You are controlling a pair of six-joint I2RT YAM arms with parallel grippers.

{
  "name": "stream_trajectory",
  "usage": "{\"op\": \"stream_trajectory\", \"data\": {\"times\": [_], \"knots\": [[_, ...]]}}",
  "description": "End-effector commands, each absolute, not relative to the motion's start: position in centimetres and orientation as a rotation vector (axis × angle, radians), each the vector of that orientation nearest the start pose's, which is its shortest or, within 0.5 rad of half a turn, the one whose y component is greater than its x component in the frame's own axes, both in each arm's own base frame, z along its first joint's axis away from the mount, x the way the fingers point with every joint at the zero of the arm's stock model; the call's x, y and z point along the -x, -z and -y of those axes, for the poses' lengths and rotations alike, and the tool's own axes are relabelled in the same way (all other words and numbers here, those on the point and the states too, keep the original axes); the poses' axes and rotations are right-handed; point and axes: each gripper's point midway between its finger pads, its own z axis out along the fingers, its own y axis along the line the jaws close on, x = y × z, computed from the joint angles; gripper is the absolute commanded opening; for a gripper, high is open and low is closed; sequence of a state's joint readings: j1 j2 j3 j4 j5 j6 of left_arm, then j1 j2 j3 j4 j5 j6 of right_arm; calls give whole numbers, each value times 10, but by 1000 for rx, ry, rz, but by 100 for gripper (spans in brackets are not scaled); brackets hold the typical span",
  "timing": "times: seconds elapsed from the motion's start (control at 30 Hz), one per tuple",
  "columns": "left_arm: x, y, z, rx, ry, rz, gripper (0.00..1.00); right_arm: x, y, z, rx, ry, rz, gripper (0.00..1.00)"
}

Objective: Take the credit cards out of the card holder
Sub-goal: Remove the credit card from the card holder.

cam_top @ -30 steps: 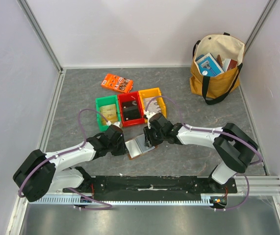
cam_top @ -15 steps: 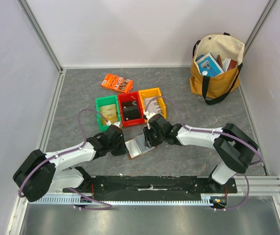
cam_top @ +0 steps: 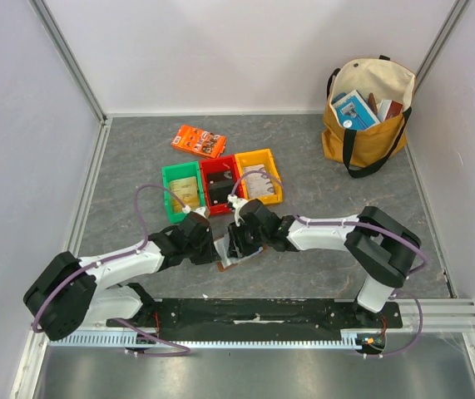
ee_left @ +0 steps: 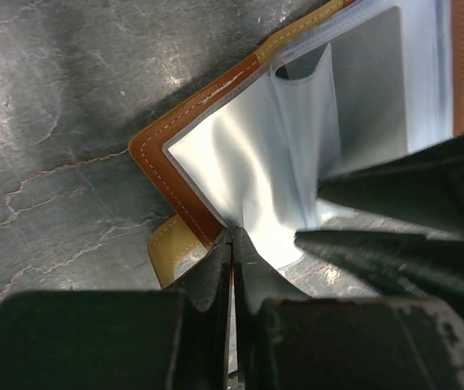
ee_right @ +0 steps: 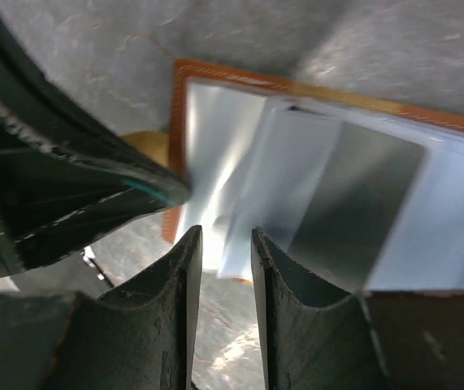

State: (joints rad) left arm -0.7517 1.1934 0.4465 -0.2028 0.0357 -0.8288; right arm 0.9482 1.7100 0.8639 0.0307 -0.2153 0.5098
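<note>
The brown card holder lies open on the grey table between my two grippers. In the left wrist view its brown stitched edge frames the pale blue lining, and a silvery credit card sits in a sleeve. My left gripper is shut on the holder's near corner edge. My right gripper is slightly open, its tips just above the lining's near edge, close beside the left gripper. A grey card shows under the clear sleeve. The right fingers cross the left wrist view.
Green, red and yellow bins stand in a row just behind the holder, each with something flat inside. An orange printed box lies behind them. A yellow tote bag with books stands at the back right.
My right gripper has moved left across the open holder, close to the left gripper, uncovering the yellow bin. My left gripper has kept its hold in place.
</note>
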Motion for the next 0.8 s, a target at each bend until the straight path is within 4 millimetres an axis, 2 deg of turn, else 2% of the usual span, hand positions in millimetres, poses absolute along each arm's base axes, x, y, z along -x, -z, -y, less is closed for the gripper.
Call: {"op": "stream_trajectory", "data": {"times": [0.0,0.17,0.27,0.37,0.47,0.6,0.67,0.77], "knots": [[-167,-15,212,99,662,-2654,6,-164,-41,-387,757,-1016,-2487,37],[-166,-15,211,107,661,-2651,6,-158,-78,-400,849,-1082,-2373,37],[-166,-15,211,109,663,-2647,6,-155,-102,-397,890,-1088,-2321,38],[-166,-16,211,111,665,-2646,6,-168,-114,-384,855,-968,-2299,43],[-166,-16,211,111,666,-2644,6,-190,-115,-363,754,-787,-2304,50],[-166,-16,210,115,666,-2644,6,-220,-101,-326,565,-590,-2356,62],[-165,-16,211,110,669,-2645,6,-226,-91,-312,517,-520,-2382,63],[-165,-17,210,119,673,-2639,6,-222,-77,-311,534,-510,-2418,63]]}}
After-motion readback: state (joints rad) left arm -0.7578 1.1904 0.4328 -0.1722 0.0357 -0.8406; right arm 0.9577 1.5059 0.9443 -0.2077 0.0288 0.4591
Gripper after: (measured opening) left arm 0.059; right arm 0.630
